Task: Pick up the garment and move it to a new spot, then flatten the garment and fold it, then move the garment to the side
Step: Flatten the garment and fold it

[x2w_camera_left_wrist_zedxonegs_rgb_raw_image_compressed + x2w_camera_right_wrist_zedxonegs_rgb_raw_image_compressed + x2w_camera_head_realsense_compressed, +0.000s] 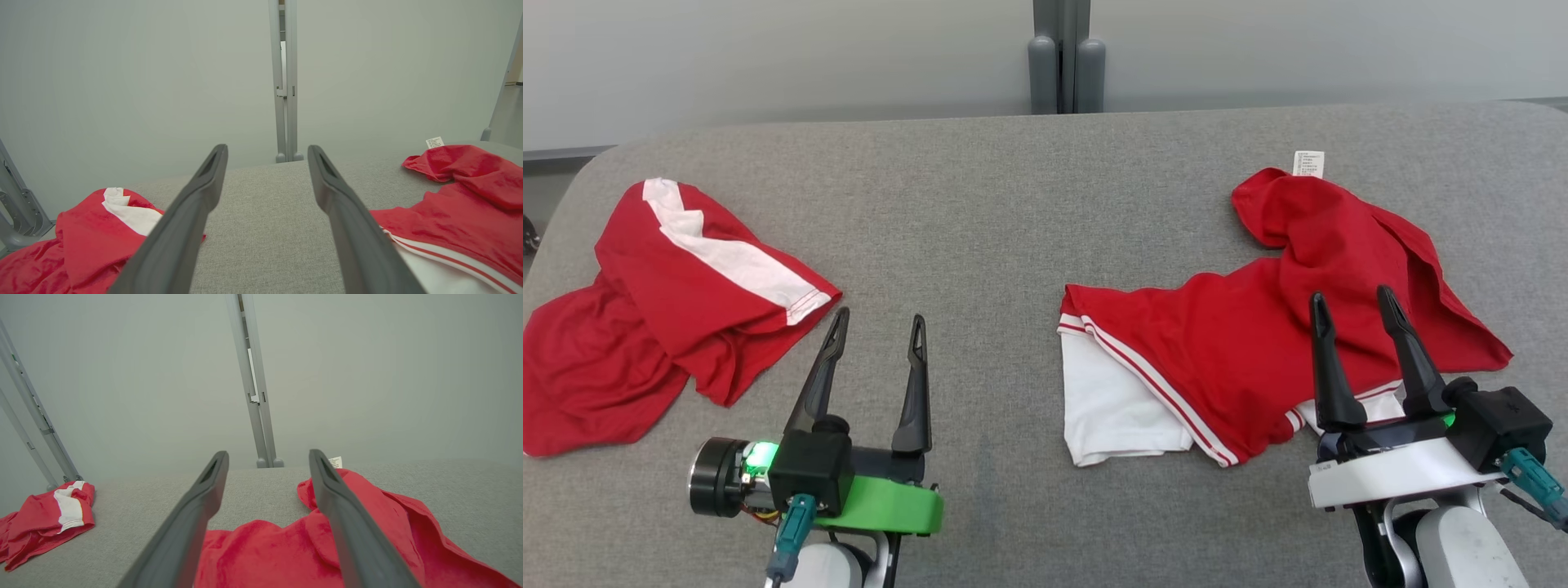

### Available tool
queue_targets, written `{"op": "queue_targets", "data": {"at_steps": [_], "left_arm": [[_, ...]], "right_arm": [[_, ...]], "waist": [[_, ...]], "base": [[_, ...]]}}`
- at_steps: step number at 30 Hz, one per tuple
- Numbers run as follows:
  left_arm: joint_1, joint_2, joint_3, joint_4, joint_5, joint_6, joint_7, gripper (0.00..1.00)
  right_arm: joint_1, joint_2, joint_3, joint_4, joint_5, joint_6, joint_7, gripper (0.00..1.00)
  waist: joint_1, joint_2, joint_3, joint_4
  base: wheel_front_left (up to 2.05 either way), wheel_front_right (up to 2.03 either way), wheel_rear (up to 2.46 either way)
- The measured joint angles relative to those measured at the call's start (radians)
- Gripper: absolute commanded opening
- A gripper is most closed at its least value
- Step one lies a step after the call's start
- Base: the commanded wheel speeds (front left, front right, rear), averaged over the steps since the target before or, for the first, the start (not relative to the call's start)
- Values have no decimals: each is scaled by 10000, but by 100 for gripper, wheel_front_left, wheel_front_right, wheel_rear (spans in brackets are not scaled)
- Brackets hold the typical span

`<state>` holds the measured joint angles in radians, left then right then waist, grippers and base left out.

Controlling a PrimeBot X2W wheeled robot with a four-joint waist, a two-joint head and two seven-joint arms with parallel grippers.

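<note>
Both grippers sit closest to the head camera, fingers pointing away across the table. The left gripper (880, 315) has its two dark fingers spread wide with nothing between them, and bare cloth-covered surface lies under and ahead of its tips. The right gripper (1350, 294) is likewise spread and holds nothing. Its fingers reach out over red cloth, but whether they touch it cannot be told.

The table (1013, 204) is a broad slab covered in grey woven fabric with rounded far corners. It runs from beneath both grippers out to a pale grey-green wall (768, 57) well beyond the fingertips.

The red-and-white garment (1217, 351) lies rumpled under and ahead of the right gripper. It spreads towards that gripper's inner side, where a white panel edged with thin red and white stripes is turned up. A bunched fold of red rises past the fingertips.

The second red garment (662, 302) lies crumpled on the outer side of the left gripper, apart from its fingers, with a white band across its upper fold.

A grey upright post (1066, 57) stands against the wall, straight ahead between the two grippers. In the right wrist view, slanted grey struts (36, 416) show off to that gripper's far left.

A small white care label (1308, 163) sticks up at the far edge of the red-and-white garment, beyond the right gripper's tips.
</note>
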<state>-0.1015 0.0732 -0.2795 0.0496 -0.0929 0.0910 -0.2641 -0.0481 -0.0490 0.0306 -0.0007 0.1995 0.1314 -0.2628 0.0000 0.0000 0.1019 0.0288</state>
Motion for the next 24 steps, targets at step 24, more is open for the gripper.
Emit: {"op": "queue_targets", "data": {"at_steps": [24], "left_arm": [[-107,-199,232,238,418,-399,0,100]], "right_arm": [[-578,2,-2073,5492,700,0,0,100]], "waist": [[0,0,667,-5]], "base": [[0,0,0]]}}
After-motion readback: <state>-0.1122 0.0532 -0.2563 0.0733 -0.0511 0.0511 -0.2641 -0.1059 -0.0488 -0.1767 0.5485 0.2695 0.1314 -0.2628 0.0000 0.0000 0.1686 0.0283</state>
